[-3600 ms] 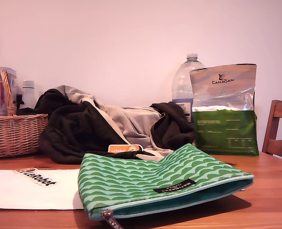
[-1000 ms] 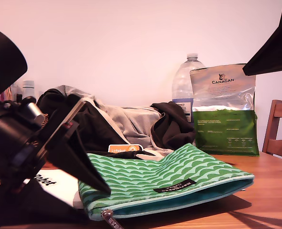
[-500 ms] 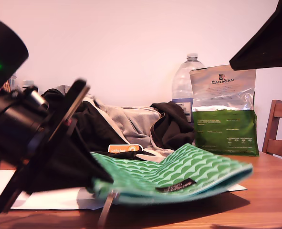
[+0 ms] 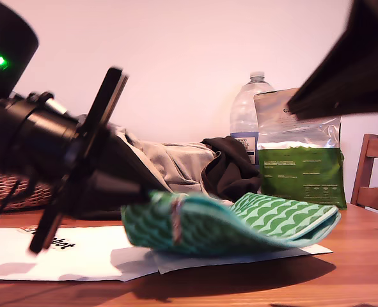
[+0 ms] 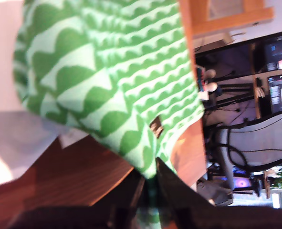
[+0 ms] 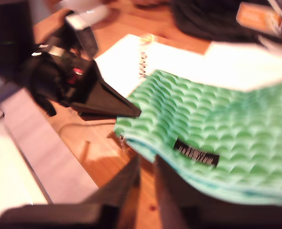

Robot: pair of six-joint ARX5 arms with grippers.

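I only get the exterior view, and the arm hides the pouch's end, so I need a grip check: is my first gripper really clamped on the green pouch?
Observer: Yes. The first wrist view shows the green pouch pinched between its fingertips.
Operator: And my second gripper?
Observer: It holds nothing; the second wrist view shows it above the pouch's edge, near the black label.
Operator: Anything beside the pouch?
Observer: Yes, white paper with a spiral binding.
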